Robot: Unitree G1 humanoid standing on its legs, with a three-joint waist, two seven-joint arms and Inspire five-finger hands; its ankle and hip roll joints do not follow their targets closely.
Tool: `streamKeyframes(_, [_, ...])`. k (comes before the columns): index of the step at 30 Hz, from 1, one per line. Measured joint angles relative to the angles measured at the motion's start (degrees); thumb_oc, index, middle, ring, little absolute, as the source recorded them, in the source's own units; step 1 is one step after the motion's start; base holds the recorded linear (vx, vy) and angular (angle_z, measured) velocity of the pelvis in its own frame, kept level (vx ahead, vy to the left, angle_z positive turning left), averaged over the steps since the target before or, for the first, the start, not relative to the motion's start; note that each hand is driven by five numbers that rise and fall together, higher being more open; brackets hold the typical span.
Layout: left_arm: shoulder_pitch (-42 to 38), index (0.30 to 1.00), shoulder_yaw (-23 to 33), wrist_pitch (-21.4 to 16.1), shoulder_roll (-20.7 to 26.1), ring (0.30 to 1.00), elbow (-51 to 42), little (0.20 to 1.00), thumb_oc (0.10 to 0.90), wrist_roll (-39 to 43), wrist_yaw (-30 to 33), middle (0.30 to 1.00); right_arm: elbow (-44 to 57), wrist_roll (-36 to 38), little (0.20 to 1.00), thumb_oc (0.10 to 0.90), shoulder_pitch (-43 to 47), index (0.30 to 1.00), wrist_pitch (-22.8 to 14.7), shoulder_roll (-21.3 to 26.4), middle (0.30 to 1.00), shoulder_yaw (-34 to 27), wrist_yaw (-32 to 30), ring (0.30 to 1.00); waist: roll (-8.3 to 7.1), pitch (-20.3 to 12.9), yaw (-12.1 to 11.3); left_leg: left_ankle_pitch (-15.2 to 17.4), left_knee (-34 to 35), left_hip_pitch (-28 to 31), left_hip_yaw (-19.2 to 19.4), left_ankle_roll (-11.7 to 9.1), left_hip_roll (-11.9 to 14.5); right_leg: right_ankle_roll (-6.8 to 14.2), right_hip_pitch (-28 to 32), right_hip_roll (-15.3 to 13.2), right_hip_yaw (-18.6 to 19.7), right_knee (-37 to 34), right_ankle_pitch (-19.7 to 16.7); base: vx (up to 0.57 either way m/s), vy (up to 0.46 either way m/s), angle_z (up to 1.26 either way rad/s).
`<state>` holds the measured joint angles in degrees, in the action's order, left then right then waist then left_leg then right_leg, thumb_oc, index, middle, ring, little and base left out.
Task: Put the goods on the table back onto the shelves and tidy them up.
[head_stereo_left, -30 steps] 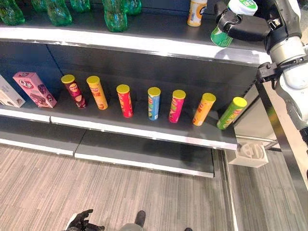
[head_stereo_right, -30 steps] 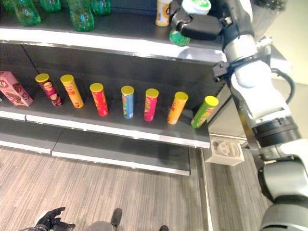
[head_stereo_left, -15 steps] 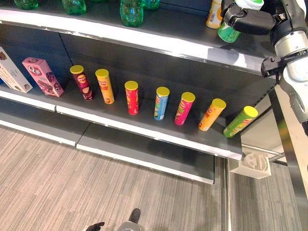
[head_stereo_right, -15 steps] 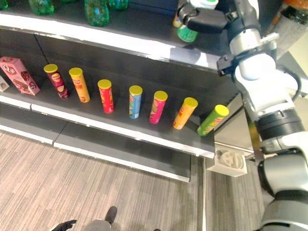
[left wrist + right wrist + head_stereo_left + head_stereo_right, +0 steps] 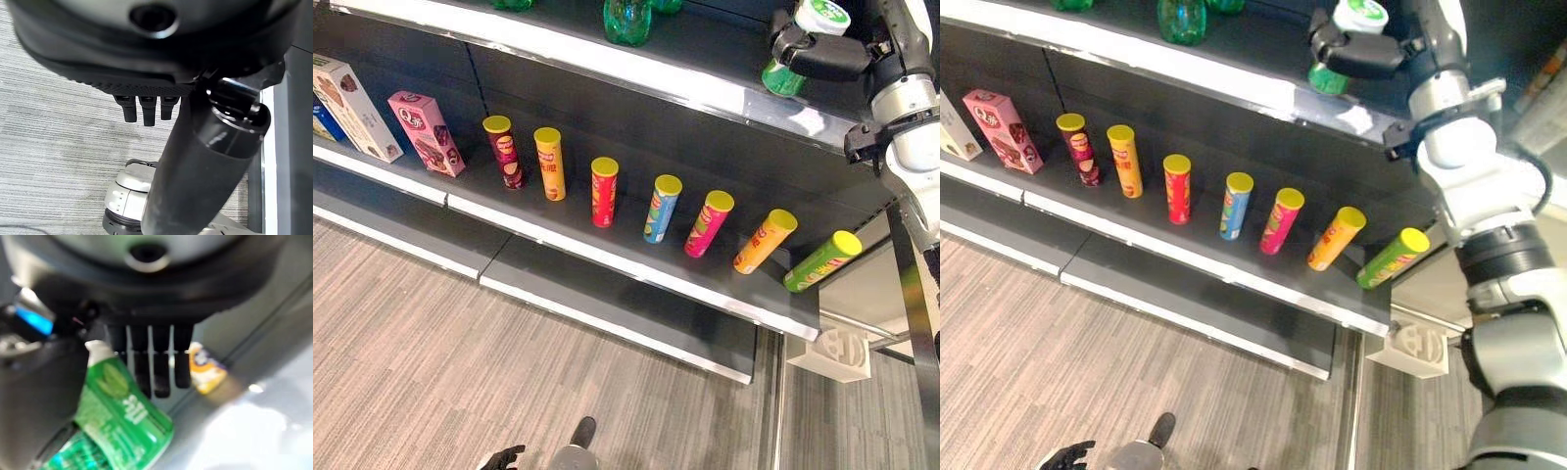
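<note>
The right arm reaches up and far to the right, its dark right hand (image 5: 822, 57) held level with fingers curled in a grasp. The left hand (image 5: 501, 457) hangs low at the near edge, fingers relaxed and straight.

Shop: stocked shelves (image 5: 636, 269) of goods

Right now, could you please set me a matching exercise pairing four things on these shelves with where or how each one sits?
Things:
1. green container
2. pink box
3. green tube
4. red tube

Places or states:
A. standing upright at the middle shelf's right end
B. in the right hand above the upper shelf
C. upright, third along the row of tubes
D. left of the tubes

Pairs: 1-B, 2-D, 3-A, 4-C
</note>
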<state>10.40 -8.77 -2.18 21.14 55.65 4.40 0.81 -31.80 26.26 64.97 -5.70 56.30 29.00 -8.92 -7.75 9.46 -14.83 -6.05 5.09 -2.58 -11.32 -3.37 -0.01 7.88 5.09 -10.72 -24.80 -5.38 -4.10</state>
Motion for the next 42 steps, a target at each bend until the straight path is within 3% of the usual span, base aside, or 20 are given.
streamKeyframes(12, [0.1, 0.9, 0.0, 0.0, 0.3, 0.9, 0.1, 0.9, 0.8, 0.0, 0.1, 0.9, -2.8, -2.5, 0.3, 0.4, 0.3, 0.3, 0.2, 0.0, 0.3, 0.0, -1.2, 0.3, -0.94, 0.1, -0.2, 0.0, 0.0, -0.5, -0.1, 0.0, 0.0, 0.0, -0.5, 0.0, -0.1, 0.0, 0.1, 0.0, 0.0, 0.0])
streamKeyframes(20, [0.0, 0.9, 0.0, -0.1, 0.7, 0.9, 0.0, 0.9, 0.8, 0.0, 0.1, 0.9, -10.2, -2.6, 0.3, 0.4, 2.8, 0.3, 0.8, -2.3, 0.3, 0.4, -1.8, 0.3, -1.46, 0.2, -0.5, 0.0, 0.0, -0.8, -0.1, 0.0, 0.0, 0.0, -0.7, 0.0, -0.2, 0.0, 0.1, 0.0, 0.0, 0.0])
streamKeyframes(42, [0.0, 0.9, 0.0, -0.1, 0.7, 0.9, 0.0, 0.9, 0.8, 0.1, 0.2, 0.9, -10.4, -2.2, 0.3, 0.4, 3.9, 0.3, 0.8, -4.1, 0.3, 0.6, -2.6, 0.3, -1.72, 0.3, -0.4, 0.0, 0.0, -1.0, -0.1, 0.0, 0.1, 0.0, -1.0, 0.1, -0.1, 0.0, 0.2, 0.0, 0.0, 0.0])
